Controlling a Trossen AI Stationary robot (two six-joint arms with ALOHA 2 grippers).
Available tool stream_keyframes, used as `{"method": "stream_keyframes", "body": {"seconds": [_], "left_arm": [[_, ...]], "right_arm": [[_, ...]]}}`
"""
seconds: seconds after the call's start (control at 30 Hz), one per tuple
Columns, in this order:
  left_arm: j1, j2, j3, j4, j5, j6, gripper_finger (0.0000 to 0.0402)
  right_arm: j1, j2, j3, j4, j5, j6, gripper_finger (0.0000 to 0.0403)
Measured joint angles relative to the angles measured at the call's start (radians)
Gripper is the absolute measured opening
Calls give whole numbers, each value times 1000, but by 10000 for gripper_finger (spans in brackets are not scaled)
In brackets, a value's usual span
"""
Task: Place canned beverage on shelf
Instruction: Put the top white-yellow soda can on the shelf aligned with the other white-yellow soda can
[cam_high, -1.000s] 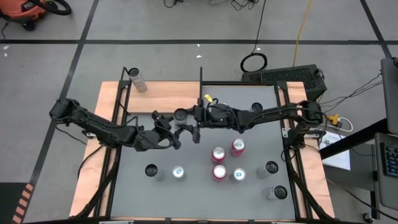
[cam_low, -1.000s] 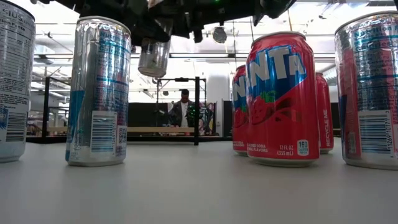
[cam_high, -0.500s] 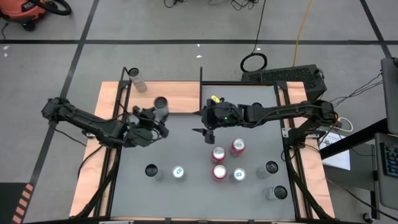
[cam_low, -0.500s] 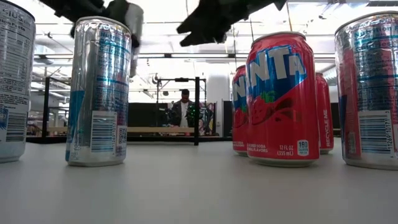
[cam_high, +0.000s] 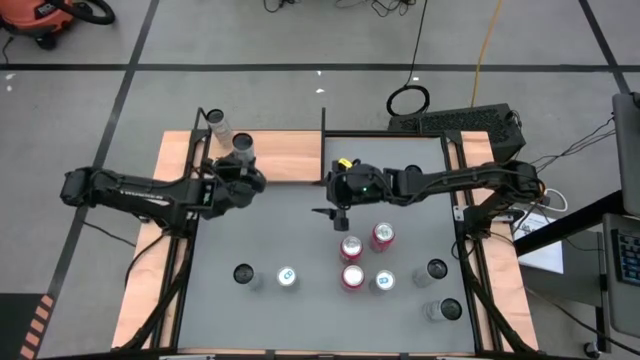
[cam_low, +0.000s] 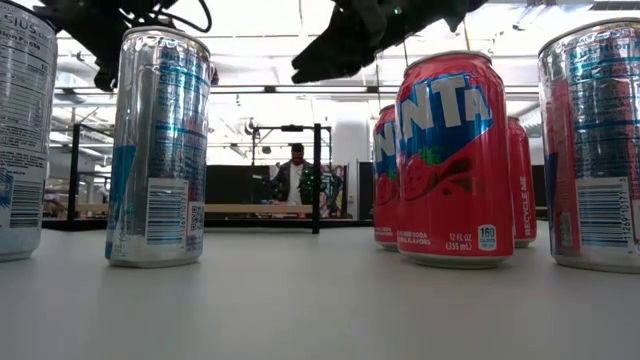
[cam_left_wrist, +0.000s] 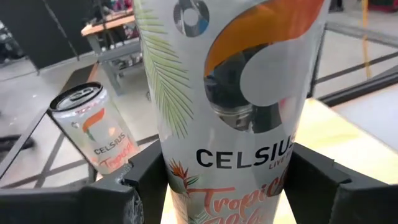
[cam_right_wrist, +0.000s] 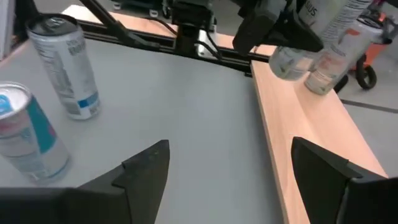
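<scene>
left fingers (cam_left_wrist: 155, 180) pinch white can (cam_left_wrist: 233, 106) over shelf (cam_high: 290, 160), upper left, to set it down | right fingers (cam_right_wrist: 149, 165) spread, empty, mid-frame, waiting

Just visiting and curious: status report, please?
Left end effector grips can over shelf. Right end effector open, empty, mid-table. Another can already on shelf, near the drop spot.

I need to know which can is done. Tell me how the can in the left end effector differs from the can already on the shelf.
The held can is clamped between the left end effector fingers, above the shelf; the other can stands free on the shelf at its far corner. Both cans look tilted in the right wrist view. Both are white Celsius cans.
</scene>
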Motion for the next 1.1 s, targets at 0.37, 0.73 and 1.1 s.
{"method": "stream_keyframes", "body": {"seconds": [0.37,0.73,1.1], "left_arm": [[226,-38,-66,387,312,367,247],[181,-226,-271,405,274,263,247],[175,-243,-302,333,168,213,247]], "right_arm": [[-47,0,-57,1,-130,-7,270],[-66,0,-94,-1,-206,-3,270],[-65,0,-121,0,-207,4,270]]}}
